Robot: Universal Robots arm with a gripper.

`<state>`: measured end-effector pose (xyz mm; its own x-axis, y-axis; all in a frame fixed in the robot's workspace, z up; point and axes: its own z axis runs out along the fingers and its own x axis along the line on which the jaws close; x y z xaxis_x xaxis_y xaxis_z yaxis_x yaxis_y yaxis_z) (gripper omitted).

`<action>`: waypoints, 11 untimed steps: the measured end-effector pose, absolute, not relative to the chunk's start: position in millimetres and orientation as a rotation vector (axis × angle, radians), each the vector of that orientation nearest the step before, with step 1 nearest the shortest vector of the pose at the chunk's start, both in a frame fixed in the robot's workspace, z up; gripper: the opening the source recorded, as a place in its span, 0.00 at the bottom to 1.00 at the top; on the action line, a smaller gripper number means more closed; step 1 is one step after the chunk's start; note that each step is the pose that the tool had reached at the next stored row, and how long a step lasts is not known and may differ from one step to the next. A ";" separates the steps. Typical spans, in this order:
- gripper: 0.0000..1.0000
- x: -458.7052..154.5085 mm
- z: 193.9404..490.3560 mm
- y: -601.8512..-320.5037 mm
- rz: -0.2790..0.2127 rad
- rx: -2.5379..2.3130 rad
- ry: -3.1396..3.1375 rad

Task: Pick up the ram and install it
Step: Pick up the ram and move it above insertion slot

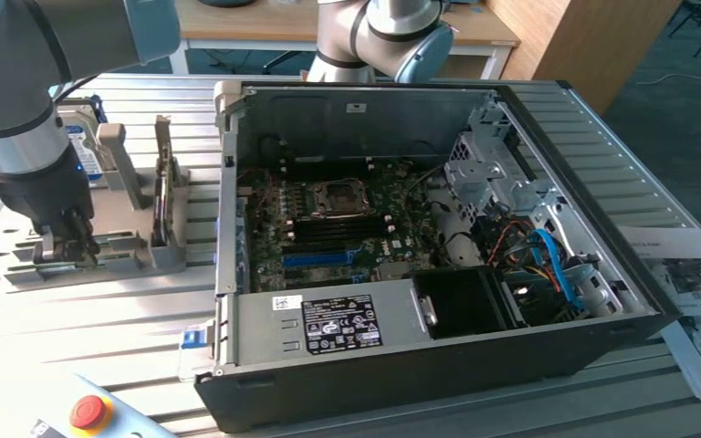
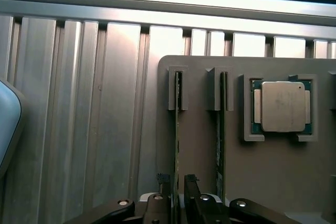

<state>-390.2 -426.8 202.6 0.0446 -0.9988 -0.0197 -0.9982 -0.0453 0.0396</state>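
The arm [image 1: 22, 137] reaches down to a gray tray [image 2: 197, 129] that sits on the metal table [image 1: 107, 319]. The end effector [image 2: 176, 182] is low over the tray, right at one end of it.

The tray has two thin slots and one square pocket. The ram [image 2: 178, 124] stands on its edge in the slot at the tray's side, the slot that is far from the pocket. It is thin and green. It is down in its slot and has not been lifted out. A second green stick [image 2: 222, 129] stands the same way in the next slot of the tray, between the ram and the pocket. A square silver chip [image 2: 283, 107] lies flat in the pocket.

The end effector is open just a little. Its two dark fingers [image 2: 190, 184] stand one on each side of the ram, very close to it. A thin gap shows by each finger, so the ram is between them but they do not seem to squeeze it.

A big black computer case [image 1: 363, 119] lies open on the table just beside the tray, on the exterior view's right of it. A green board [image 1: 339, 228] lies flat inside the case. A red button [image 1: 88, 412] sits on a pale box near the tray, toward the front of the table. Some papers [image 1: 697, 301] lie well apart from the tray, past the far side of the case.
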 end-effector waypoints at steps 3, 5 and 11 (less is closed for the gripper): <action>0.25 -390.2 202.6 -426.8 -0.065 2.259 -2.160; 0.25 -390.2 202.6 -426.8 -0.065 2.259 -2.160; 0.25 -390.2 202.5 -426.8 -0.065 2.259 -2.160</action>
<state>-390.2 -426.8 202.5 0.0446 -0.9988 -0.0196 -0.9982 -0.0453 0.0397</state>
